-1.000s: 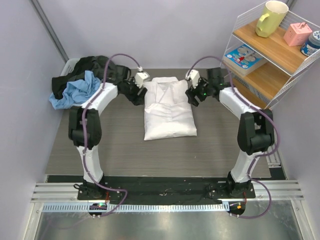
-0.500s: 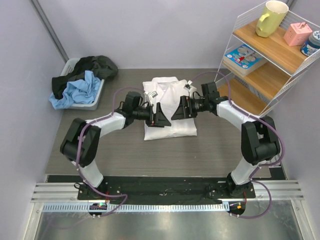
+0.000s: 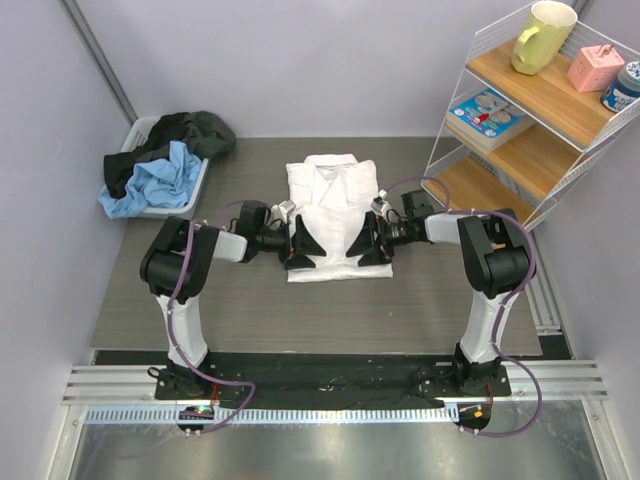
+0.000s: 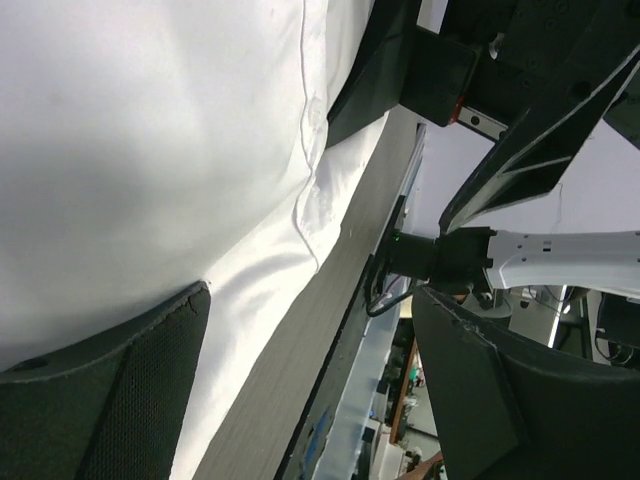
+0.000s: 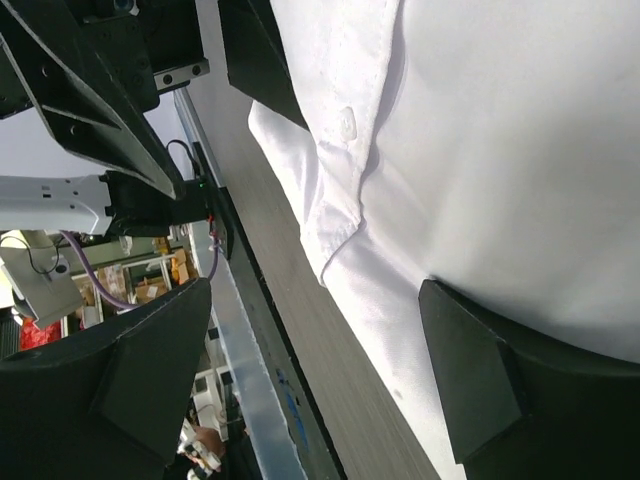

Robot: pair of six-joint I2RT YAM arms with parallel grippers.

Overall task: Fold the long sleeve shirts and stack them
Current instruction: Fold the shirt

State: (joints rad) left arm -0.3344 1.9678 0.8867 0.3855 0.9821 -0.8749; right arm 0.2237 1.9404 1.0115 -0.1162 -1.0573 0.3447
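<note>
2 hands: both low at the near end of the white shirt (image 3: 335, 205), facing each other across it
Left hand (image 3: 300, 245): spread wide at the shirt's left edge, near its front corner, with nothing gripped
Left fingers: both fingers overlap the white cloth
Right hand (image 3: 372, 243): spread wide at the shirt's right edge, level with the left hand, with nothing gripped
Right fingers: both fingers overlap the cloth
Contact: cannot tell whether any finger presses on the cloth
White shirt: folded into a neat rectangle, collar at the far end, lying flat mid-desk between the 2 arms
Desk (image 3: 250, 300): grey, carries the shirt
Tray (image 3: 197, 180): far left corner, heaped with blue and dark garments (image 3: 150, 175), well apart from the shirt
</note>
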